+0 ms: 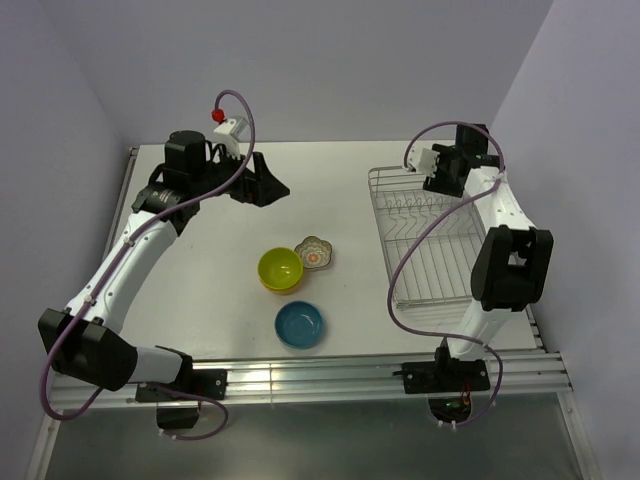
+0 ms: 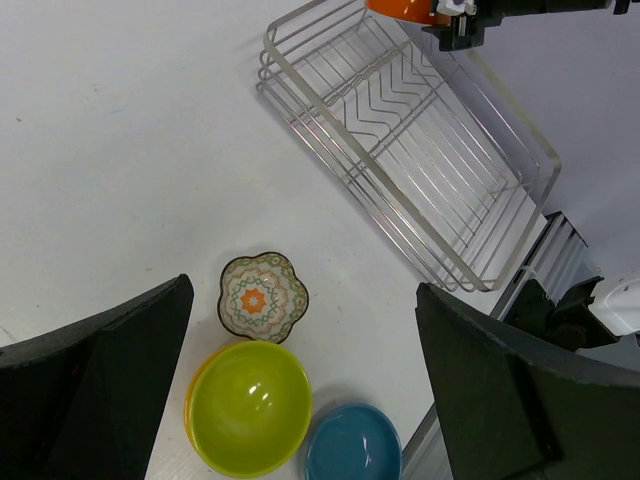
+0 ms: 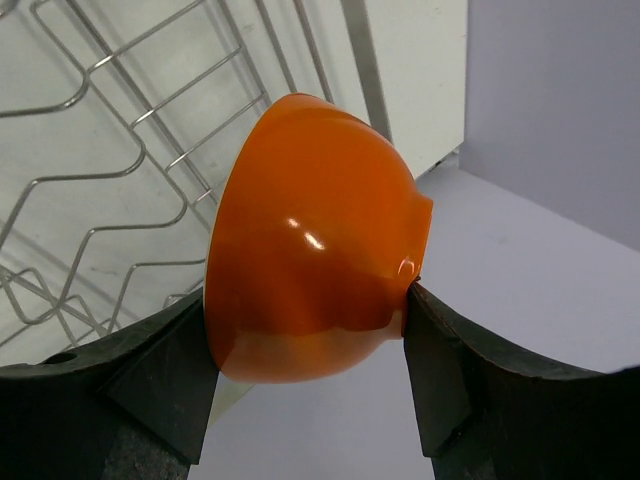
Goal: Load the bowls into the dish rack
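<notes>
The orange bowl (image 3: pixel 310 240) is in the right gripper (image 3: pixel 305 335), whose two fingers (image 3: pixel 150 385) press against it from either side. We see the bowl tipped on its side, with its glossy outer wall towards the wrist camera. It hangs over the far end of the rack (image 1: pixel 380 235), above the wire bars and not resting on them. From the left wrist it shows only as an orange sliver at the top edge, beside the rack's far corner.

The rack sits on the right side of the table (image 1: pixel 200 250), its long side running from near to far.

The other three dishes stand upright in a cluster at mid-table, left of the rack and apart from it. The lime bowl (image 1: pixel 280 268) has the floral dish (image 1: pixel 314 252) just beside it on the rack side. The blue bowl (image 1: pixel 299 324) lies just nearer the bases.

The left gripper (image 1: pixel 262 188) hovers over the far left of the table. Its fingers (image 2: pixel 100 390) are spread wide and hold nothing.
</notes>
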